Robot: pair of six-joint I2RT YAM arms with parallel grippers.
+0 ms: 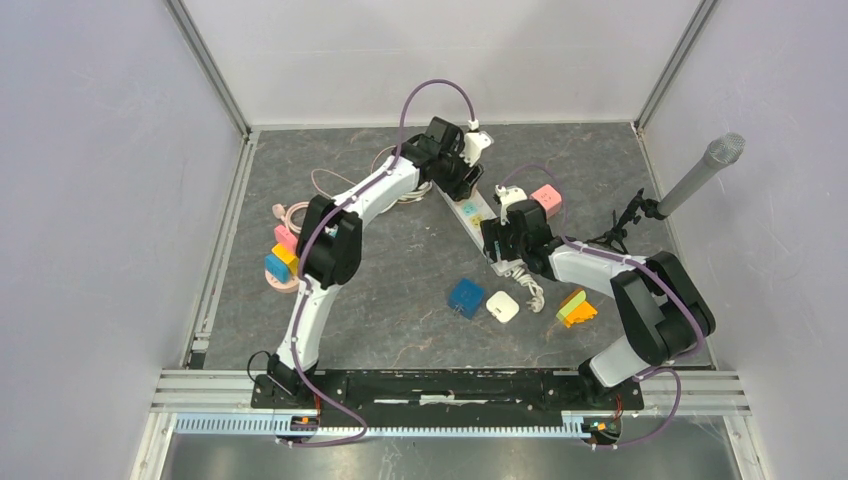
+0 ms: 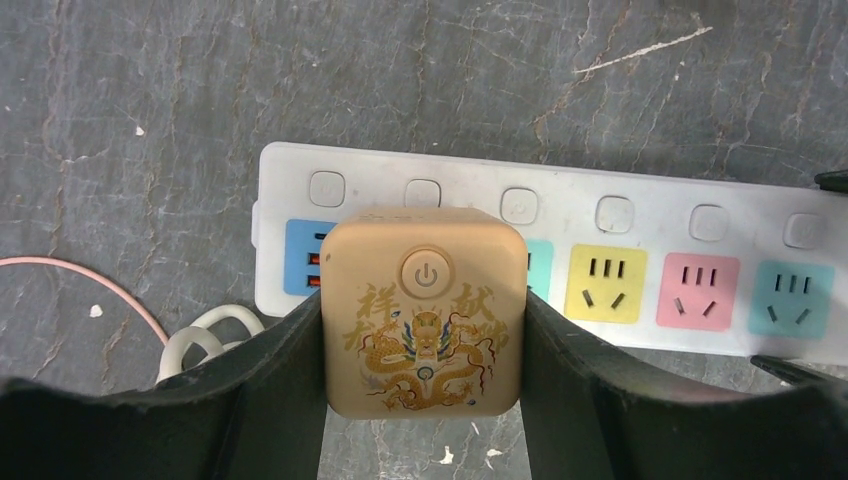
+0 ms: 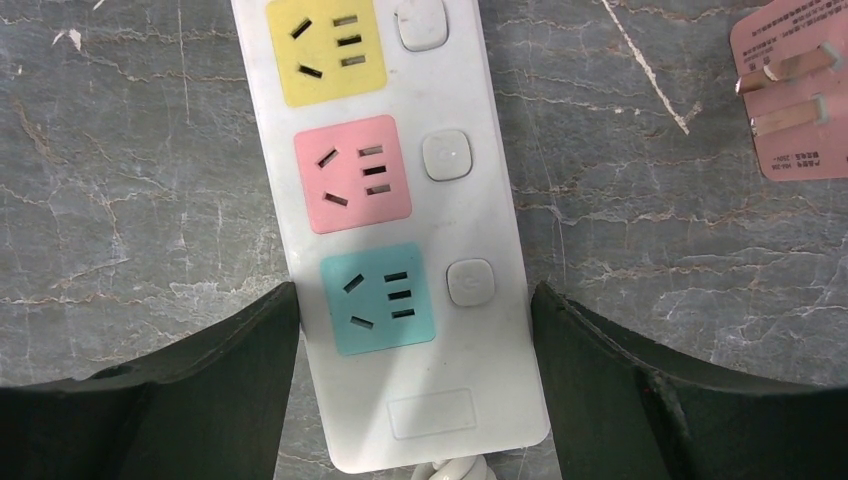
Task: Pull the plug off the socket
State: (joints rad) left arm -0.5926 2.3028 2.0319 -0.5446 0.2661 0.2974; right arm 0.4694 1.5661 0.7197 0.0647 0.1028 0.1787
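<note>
Roughly mid-table, toward the far side, the white power strip (image 1: 478, 212) lay diagonally, far end to the left, near end to the right. L gripper (image 1: 463, 177) was at the far end, R gripper (image 1: 507, 240) at the near end.

L wrist cam: the plug (image 2: 423, 310), a tan cube w/ a gold dragon print and a round pwr button on top, sat over the strip between the blue USB block (image 2: 303, 257) and a teal socket mostly hidden behind it. Both black fingers (image 2: 270, 380) pressed flat on its left & right faces, so L was closed on the plug. Couldn't tell whether the prongs were seated or partly out. Yellow socket (image 2: 606, 283), pink socket (image 2: 698, 291) and another teal one further along had nothing in them. White cord (image 2: 205, 335) looped just beside the strip's end.

R wrist cam: fingers (image 3: 230, 370) straddled the strip at its last teal socket, pads against both long edges as far as visible, so R was clamped across the strip's width.

Elsewhere: pink adapter (image 1: 546, 199) lay prongs-up just right of the strip. Blue cube (image 1: 466, 297) and white cube (image 1: 503, 306) lay near-side of it. Yellow-orange adapter (image 1: 575, 308) sat further right. Coloured blocks (image 1: 281, 255) were stacked at the left edge.
</note>
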